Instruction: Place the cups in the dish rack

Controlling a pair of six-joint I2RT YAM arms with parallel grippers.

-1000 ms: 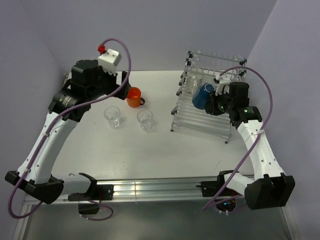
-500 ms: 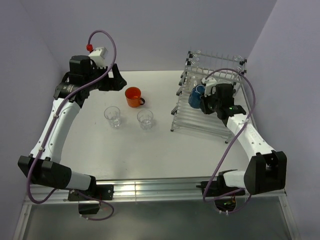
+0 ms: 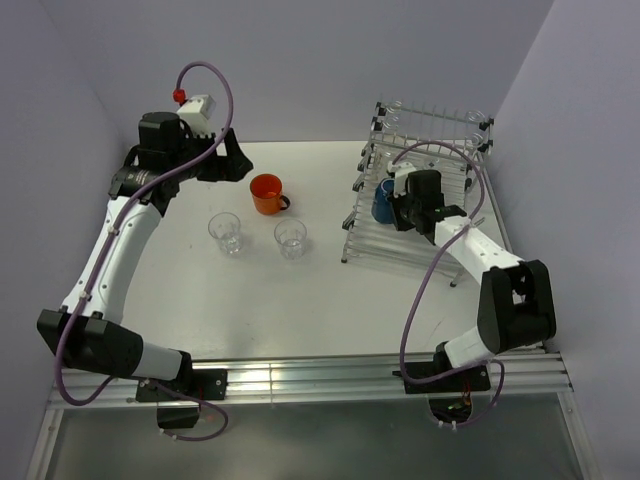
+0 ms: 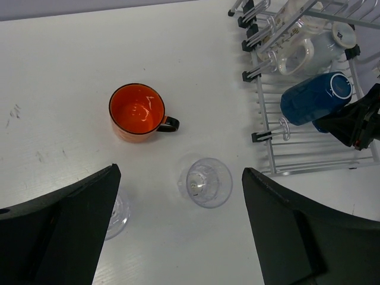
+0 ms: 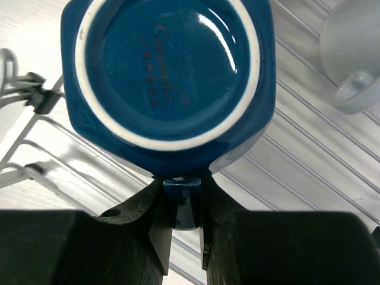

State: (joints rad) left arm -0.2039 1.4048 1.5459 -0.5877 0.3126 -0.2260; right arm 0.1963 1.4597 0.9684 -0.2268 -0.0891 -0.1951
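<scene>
Blue mug (image 3: pixel 383 203) farther left over rack (image 3: pixel 400 250)

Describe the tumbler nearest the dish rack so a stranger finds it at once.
Find the wire dish rack on the right. To its left, two clear tumblers stand in front of the orange mug. Yours is the tumbler closer to the rack; the other tumbler stands farther left.
</scene>
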